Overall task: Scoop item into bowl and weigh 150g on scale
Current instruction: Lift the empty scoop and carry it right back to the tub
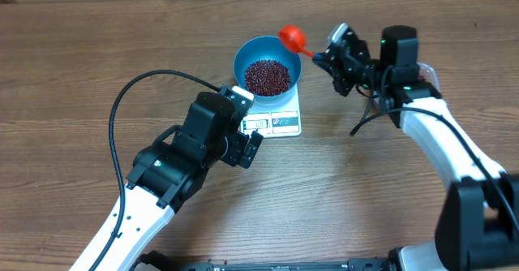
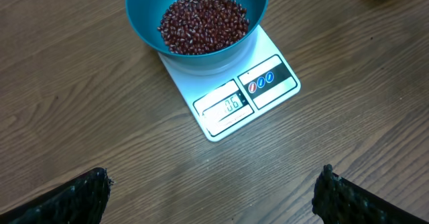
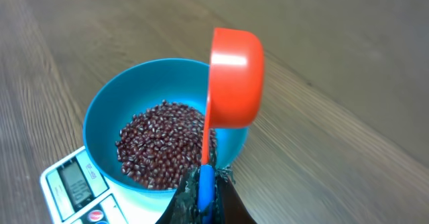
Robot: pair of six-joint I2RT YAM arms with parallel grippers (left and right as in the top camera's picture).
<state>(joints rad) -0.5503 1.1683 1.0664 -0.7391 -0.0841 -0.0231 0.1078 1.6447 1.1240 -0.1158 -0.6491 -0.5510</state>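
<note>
Beans [image 1: 268,76] — many, one bowl [image 1: 241,64], one scale [image 1: 284,123], one orange scoop [image 1: 292,36]

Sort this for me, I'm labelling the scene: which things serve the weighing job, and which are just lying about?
In the job: beans, blue bowl, scale, red scoop in the right hand.
Just there: black cable, wooden table.

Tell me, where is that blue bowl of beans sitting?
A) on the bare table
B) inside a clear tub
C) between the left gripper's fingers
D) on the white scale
D: the blue bowl of beans rests on the white scale, with the display showing beside it.
</note>
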